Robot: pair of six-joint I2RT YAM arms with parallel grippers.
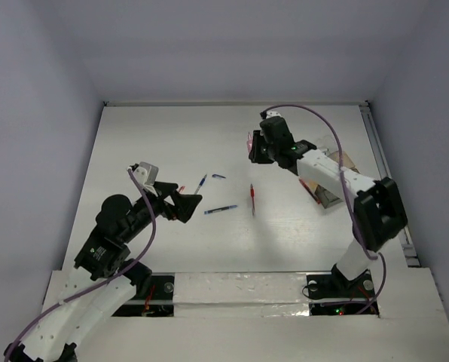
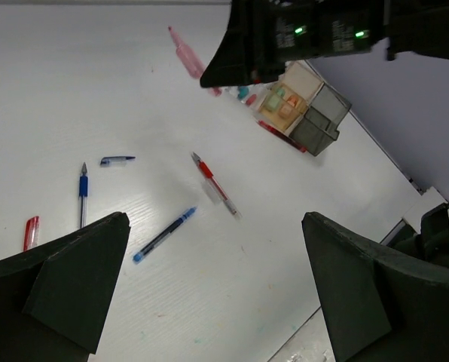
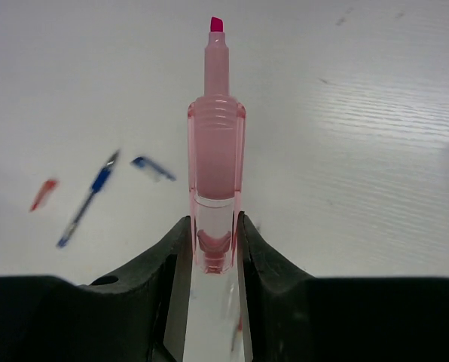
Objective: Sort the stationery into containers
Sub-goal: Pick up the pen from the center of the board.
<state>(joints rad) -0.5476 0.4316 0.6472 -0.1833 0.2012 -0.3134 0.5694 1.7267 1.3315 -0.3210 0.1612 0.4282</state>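
Note:
My right gripper (image 3: 215,234) is shut on the pink translucent highlighter (image 3: 216,151), whose uncapped tip points away from the fingers; it is held above the table at the back (image 1: 250,140). The containers (image 2: 303,109), clear, orange-tan and grey boxes, stand just right of it, partly behind the right arm (image 1: 331,181). On the table lie a blue pen (image 2: 164,234), a red pen (image 2: 215,183), a second blue pen (image 2: 82,194), a blue cap (image 2: 117,160) and a red cap (image 2: 31,232). My left gripper (image 2: 217,286) hangs open above the table near them, holding nothing.
A red pen-like item (image 1: 309,188) lies against the near side of the boxes. White walls close in the back and left sides, and a rail (image 1: 386,170) runs along the right edge. Taped panels (image 1: 239,290) cover the near edge between the arm bases.

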